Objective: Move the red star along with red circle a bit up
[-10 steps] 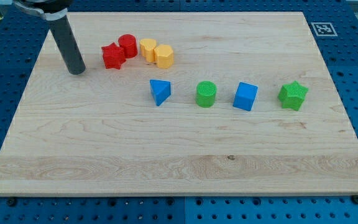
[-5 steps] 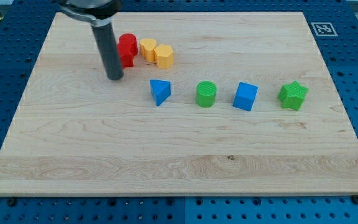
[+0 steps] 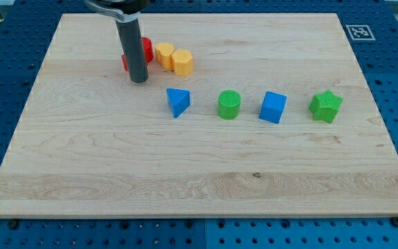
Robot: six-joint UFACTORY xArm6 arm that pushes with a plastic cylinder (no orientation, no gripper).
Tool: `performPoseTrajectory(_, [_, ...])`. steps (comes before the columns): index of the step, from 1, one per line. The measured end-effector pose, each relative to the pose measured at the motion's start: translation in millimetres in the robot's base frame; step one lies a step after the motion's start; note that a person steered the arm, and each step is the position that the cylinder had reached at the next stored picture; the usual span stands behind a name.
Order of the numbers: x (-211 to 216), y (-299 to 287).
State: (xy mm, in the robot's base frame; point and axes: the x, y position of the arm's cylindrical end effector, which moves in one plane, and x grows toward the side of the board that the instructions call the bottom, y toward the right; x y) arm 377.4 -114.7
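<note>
My tip rests on the wooden board just below the two red blocks, and the dark rod covers most of them. Only a sliver of the red star shows at the rod's left edge. A part of the red circle shows at its right edge. The two red blocks sit close together near the view's top left. I cannot tell whether the tip touches either of them.
Two yellow blocks sit just right of the red circle. A blue triangle, green cylinder, blue cube and green star form a row across the middle. A tag marker is at the board's top right corner.
My tip has moved to the view's right, from left of the red star to just below the red pair, and the rod now hides most of both blocks. The other blocks have not moved.
</note>
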Motion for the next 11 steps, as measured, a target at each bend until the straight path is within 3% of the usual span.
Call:
performPoseTrajectory(5, [-21.8, -82.2])
performPoseTrajectory(8, [-15.0, -2.5])
performPoseTrajectory(11, [-31.6, -0.9])
